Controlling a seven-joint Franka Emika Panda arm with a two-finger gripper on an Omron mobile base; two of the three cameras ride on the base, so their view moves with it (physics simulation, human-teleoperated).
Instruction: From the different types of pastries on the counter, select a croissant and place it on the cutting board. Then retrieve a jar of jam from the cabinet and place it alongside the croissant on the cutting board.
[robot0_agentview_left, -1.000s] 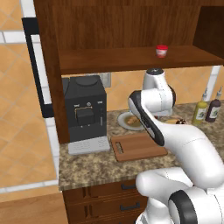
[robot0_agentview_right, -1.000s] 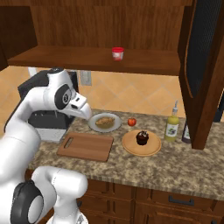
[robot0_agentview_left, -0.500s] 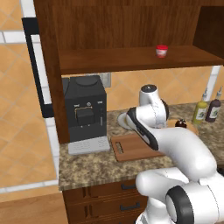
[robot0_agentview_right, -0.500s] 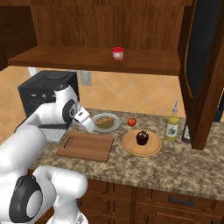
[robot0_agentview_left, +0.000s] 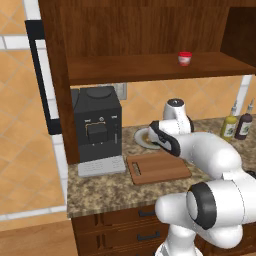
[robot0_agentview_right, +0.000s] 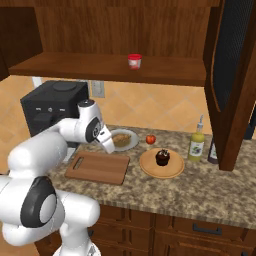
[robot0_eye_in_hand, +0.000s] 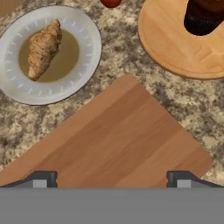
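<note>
The golden-tan croissant (robot0_eye_in_hand: 43, 48) lies on a white plate (robot0_eye_in_hand: 89, 30) at the back of the granite counter (robot0_agentview_right: 200, 192). In front of it lies the reddish-brown cutting board (robot0_agentview_right: 97, 167), bare. My gripper (robot0_eye_in_hand: 109, 181) hangs open over the board's far edge, short of the croissant (robot0_agentview_right: 120, 138), its fingertips (robot0_eye_in_hand: 41, 179) wide apart with nothing between them. The dark brown pastry (robot0_agentview_right: 162, 157) sits on a round tan plate (robot0_agentview_right: 172, 170). The red jam jar (robot0_agentview_right: 134, 61) stands on the shelf of the dark cabinet (robot0_agentview_left: 125, 35).
A black coffee machine (robot0_agentview_left: 97, 130) stands left of the board. A small red fruit (robot0_agentview_right: 150, 139) lies between the two plates. Bottles (robot0_agentview_right: 196, 145) stand at the right, under the open cabinet door (robot0_agentview_right: 235, 75). Drawer fronts run below the counter edge.
The arm has moved down a little closer to the counter, and the hand now points down over the board and the croissant plate.
</note>
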